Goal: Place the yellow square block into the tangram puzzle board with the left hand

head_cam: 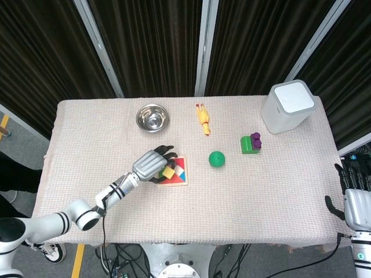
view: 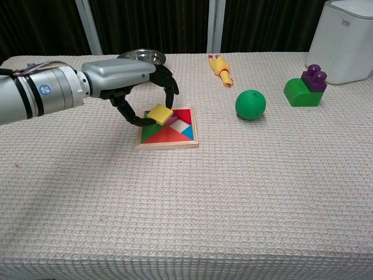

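The left robot hand (view: pixel 137 81) pinches the small yellow square block (view: pixel 159 114), tilted above the square wooden tangram puzzle board (view: pixel 168 142), plain in both the chest and head views. At 3 o'clock, off the worktop (head_cam: pixel 278 185) edge, only the head view shows the right robot hand (head_cam: pixel 355 202), fingers spread.

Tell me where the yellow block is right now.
The yellow block is pinched in the left hand, held tilted just above the left part of the puzzle board, in front of the metal bowl.

Shiny metal bowl (view: pixel 140 56), coarse woven tablecloth (view: pixel 233 192), pale wooden-framed puzzle board (view: pixel 169 143), smooth white plastic box (view: pixel 341 41)
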You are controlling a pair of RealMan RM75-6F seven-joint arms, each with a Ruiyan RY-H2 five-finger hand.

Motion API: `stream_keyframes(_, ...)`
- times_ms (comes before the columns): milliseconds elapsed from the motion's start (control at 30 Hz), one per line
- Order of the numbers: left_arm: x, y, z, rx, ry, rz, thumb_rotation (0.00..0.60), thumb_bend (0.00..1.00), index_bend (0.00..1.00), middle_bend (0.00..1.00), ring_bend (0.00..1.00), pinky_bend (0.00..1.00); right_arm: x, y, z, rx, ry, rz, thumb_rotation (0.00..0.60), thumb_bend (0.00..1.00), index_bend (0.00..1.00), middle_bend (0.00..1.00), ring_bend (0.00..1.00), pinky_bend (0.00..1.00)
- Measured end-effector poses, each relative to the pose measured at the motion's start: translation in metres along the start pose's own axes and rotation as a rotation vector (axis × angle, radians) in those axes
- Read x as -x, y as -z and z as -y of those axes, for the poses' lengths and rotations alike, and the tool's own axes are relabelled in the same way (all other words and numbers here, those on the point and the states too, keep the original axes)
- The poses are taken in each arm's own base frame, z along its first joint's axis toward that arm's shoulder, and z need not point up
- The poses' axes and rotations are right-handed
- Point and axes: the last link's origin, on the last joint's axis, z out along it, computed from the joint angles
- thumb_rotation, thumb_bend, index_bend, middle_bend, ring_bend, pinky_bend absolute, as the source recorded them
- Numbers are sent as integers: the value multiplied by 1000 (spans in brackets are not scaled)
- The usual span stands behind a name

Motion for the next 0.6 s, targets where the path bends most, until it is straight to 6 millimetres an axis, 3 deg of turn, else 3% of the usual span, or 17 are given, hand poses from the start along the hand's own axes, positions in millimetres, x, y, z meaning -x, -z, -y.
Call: stream_keyframes(600, 7, -35, 2, 89, -76, 54, 600, 322, 477, 201, 36, 129, 4, -1, -3, 8, 0, 16, 600, 269, 0, 0, 0, 0)
